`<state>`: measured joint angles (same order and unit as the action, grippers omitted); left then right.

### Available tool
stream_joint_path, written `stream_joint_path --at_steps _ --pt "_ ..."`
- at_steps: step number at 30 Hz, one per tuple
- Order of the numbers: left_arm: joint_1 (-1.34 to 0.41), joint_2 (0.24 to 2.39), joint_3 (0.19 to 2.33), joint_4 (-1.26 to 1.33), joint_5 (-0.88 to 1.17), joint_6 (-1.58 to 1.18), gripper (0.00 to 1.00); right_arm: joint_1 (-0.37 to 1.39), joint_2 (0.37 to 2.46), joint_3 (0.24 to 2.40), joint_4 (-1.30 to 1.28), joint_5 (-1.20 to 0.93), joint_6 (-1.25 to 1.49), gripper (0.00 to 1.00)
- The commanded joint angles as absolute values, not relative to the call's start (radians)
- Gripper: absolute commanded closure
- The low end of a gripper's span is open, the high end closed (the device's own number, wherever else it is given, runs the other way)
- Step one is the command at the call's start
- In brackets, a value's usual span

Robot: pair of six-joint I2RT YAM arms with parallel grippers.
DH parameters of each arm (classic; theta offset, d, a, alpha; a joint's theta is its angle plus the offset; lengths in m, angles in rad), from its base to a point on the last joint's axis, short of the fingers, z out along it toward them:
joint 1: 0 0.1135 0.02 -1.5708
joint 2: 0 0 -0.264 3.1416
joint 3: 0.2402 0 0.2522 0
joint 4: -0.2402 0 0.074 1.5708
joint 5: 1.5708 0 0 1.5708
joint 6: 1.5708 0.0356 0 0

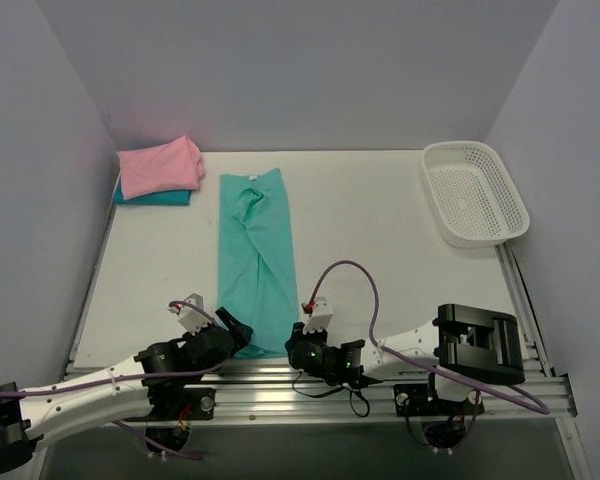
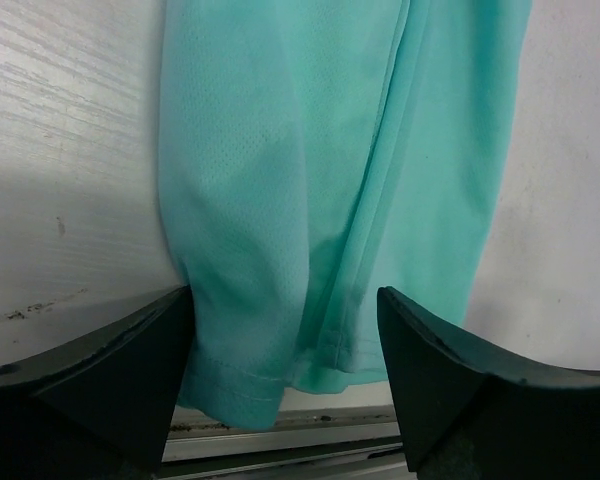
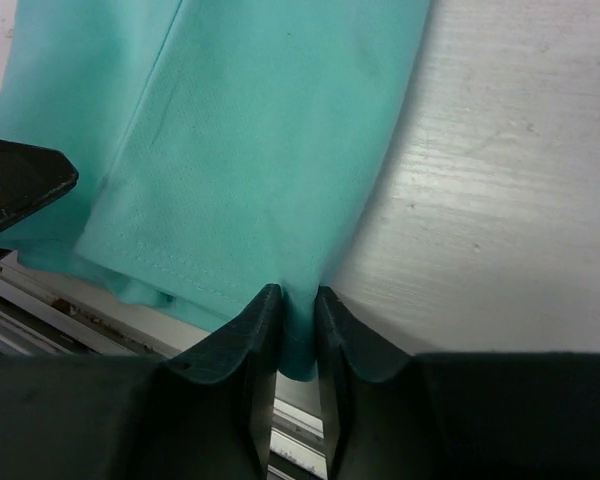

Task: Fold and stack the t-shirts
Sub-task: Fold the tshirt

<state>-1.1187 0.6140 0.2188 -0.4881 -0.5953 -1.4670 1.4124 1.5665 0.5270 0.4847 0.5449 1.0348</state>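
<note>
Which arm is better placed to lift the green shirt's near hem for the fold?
Right. The right gripper is pinched on the teal-green shirt at its hem corner; the left gripper straddles the other corner, jaws open.

The teal-green t-shirt (image 2: 310,180) is showing fine, matt knitted cloth with stitched hems. The desk (image 3: 500,150) is looking matt, faintly grained and scuffed. The right pincer (image 3: 297,300) is showing matt black plastic; the basket (image 1: 475,192) at the desk's far right corner, white plastic mesh.
</note>
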Motion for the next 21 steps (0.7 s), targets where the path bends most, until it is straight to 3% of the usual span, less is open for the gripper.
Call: stream_joint_path --at_steps 1,6,13,16,17,20,21 --pt "-1.124 0.643 0.169 -0.537 -0.577 -1.532 0.18 1.408 1.490 0.486 0.416 0.569 1.060 0.84" --pt "-1.129 0.655 0.164 -0.532 -0.574 -1.546 0.33 1.408 1.424 0.463 0.377 0.587 1.069 0.91" --pt "-1.137 0.676 0.149 -0.508 -0.554 -1.559 0.50 1.414 1.385 0.460 0.350 0.606 1.074 0.92" --pt "-1.138 0.702 0.137 -0.473 -0.539 -1.559 0.67 1.416 1.385 0.459 0.351 0.614 1.077 0.93" --pt "-1.138 0.710 0.135 -0.460 -0.535 -1.559 0.79 1.419 1.385 0.459 0.351 0.617 1.078 0.93" --pt "-1.143 0.735 0.140 -0.445 -0.531 -1.549 0.97 1.420 1.385 0.462 0.351 0.617 1.077 0.98" --pt "-1.144 0.738 0.150 -0.442 -0.531 -1.546 0.98 1.422 1.381 0.469 0.351 0.618 1.074 1.00"
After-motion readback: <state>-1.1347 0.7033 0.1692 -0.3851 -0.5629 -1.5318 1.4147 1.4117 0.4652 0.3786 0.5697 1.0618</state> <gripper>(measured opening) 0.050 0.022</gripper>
